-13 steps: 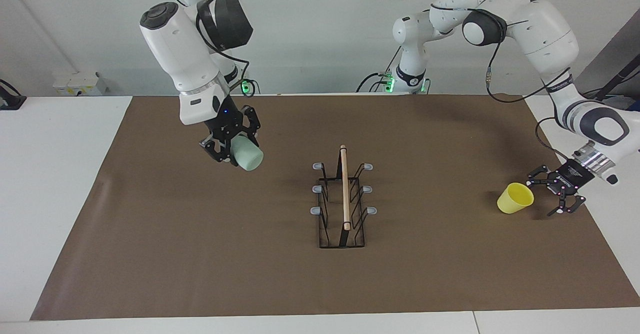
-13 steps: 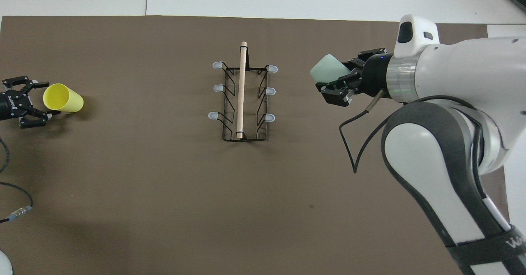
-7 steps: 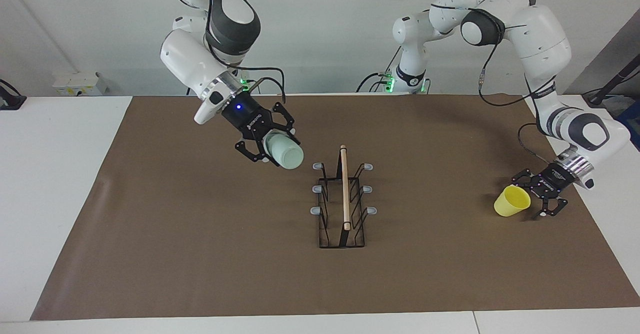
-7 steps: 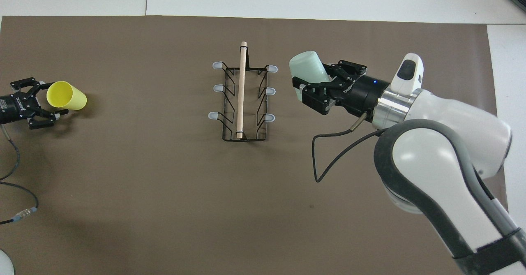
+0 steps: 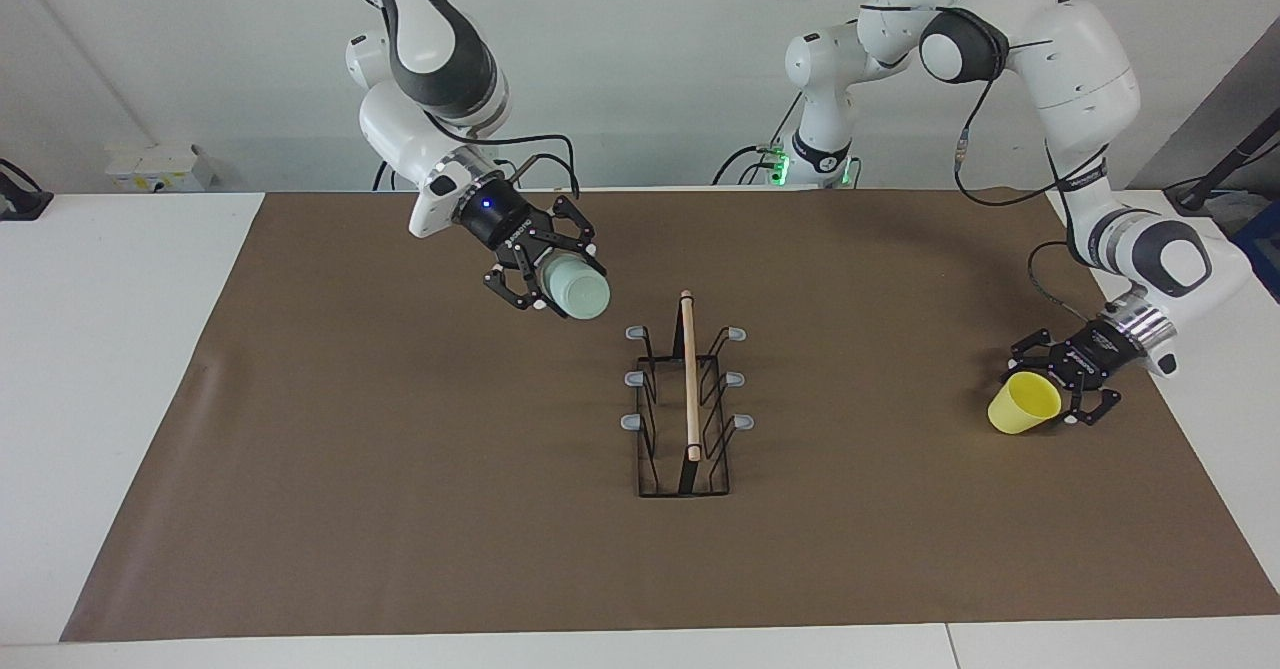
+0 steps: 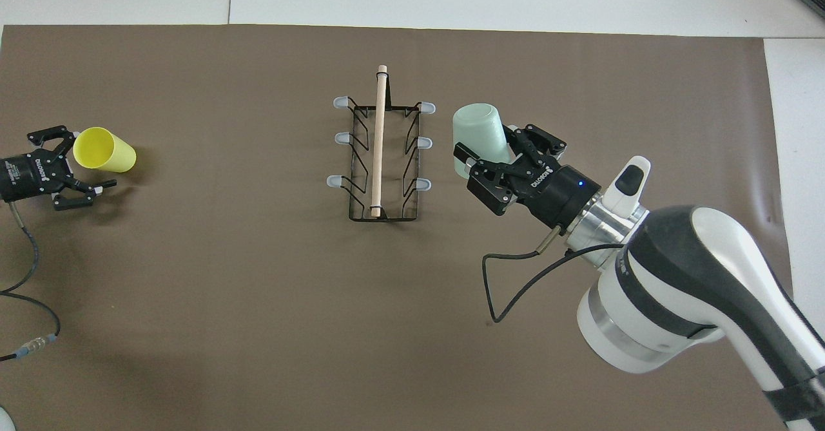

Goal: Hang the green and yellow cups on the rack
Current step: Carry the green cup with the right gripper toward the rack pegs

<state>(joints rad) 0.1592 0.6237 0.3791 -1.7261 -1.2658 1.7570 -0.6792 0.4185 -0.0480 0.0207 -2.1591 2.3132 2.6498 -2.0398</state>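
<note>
A brown mat (image 5: 400, 469) covers a white table (image 5: 110, 349) by a pale wall (image 5: 620, 69); the rack (image 5: 686, 399) stands mid-frame. The right gripper (image 5: 545, 279), upper left in the facing view, holds the green cup (image 5: 578, 289) and has moved closer to the rack. At the right edge, the left gripper (image 5: 1062, 379) has slid its wide fingers around the yellow cup (image 5: 1022, 404) standing on the mat

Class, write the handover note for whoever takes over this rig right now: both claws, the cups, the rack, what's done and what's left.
Right claw: shut on the green cup, up in the air beside the rack, on the right arm's side.
Left claw: open around the yellow cup, which stands upright on the brown mat at the left arm's end.
Done: green cup lifted.
Left: hang green; grip, lift, hang yellow. All six prongs bare.
</note>
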